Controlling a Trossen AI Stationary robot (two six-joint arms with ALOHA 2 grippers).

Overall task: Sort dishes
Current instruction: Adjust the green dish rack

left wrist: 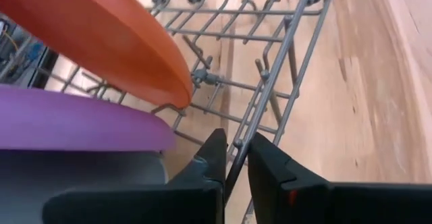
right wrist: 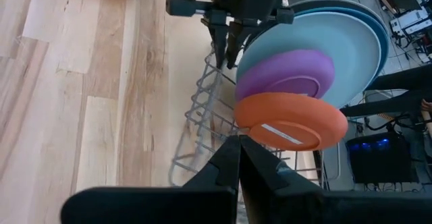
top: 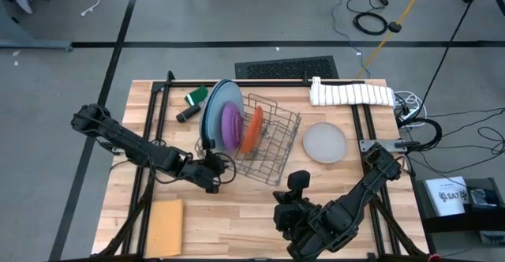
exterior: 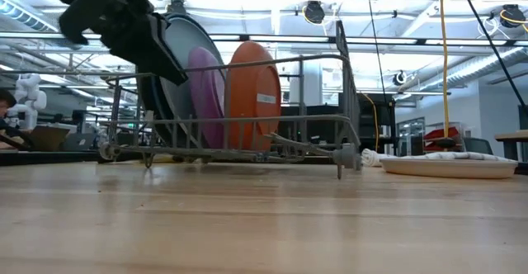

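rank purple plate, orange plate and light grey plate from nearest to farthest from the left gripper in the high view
1. Round purple plastic plate, standing in the rack beside the left gripper.
2. Round orange plastic plate, next slot over.
3. Round light grey plastic plate, flat on the table beyond the rack.

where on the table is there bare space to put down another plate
Bare wood lies between the wire rack and the right tool, and between the tan sheet and the right arm. Crowded: the rack's left end, where the left tool pinches a wire.
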